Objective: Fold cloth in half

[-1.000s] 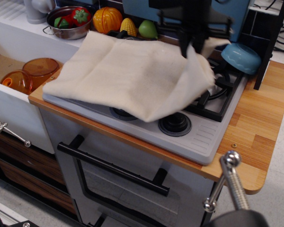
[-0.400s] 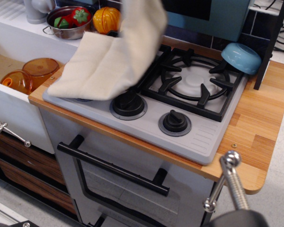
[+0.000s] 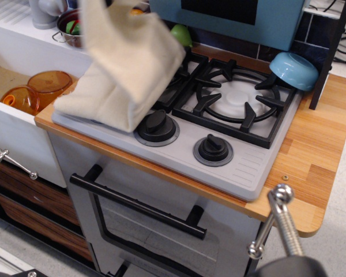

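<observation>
The cream-beige cloth (image 3: 124, 69) is doubled over on the left side of the stovetop (image 3: 242, 167). Its lower part rests on the stove's left front corner. Its upper part is lifted and runs up out of the frame's top edge. The right burner grate (image 3: 236, 98) and both knobs are uncovered. The gripper is out of view above the top edge, so I cannot see what holds the cloth up.
A blue bowl (image 3: 294, 69) lies at the stove's back right. Two orange bowls (image 3: 37, 89) sit in the sink at left. A metal bowl of toy vegetables (image 3: 69, 29) and a green toy (image 3: 183, 34) stand behind. The wooden counter (image 3: 311, 150) lies at right, and a metal post (image 3: 282, 219) stands in the foreground.
The cloth's right edge has been lifted and carried leftward over the stove. It uncovered the right burner and knobs, and the gripper has left the frame.
</observation>
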Controlling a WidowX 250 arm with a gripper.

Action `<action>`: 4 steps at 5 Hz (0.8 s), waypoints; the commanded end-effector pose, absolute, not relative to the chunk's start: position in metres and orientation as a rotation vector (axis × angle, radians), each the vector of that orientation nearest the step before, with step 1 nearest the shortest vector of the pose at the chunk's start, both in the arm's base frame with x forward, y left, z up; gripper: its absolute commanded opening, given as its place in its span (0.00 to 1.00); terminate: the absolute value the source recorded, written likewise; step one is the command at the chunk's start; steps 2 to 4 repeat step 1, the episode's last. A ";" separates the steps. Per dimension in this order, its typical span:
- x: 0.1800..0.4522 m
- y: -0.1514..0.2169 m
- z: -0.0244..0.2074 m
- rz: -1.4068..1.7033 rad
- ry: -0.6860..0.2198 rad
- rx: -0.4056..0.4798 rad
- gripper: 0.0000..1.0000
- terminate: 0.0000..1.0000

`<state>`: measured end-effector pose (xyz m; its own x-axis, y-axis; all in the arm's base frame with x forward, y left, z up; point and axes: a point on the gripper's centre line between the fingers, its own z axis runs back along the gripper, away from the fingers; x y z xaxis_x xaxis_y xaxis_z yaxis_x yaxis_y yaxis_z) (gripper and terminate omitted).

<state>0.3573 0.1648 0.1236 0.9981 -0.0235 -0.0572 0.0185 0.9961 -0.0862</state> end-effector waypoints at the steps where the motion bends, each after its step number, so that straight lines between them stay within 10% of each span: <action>1: 0.350 0.192 0.146 -0.023 0.024 0.016 1.00 1.00; 4: 0.350 0.192 0.146 -0.023 0.024 0.016 1.00 1.00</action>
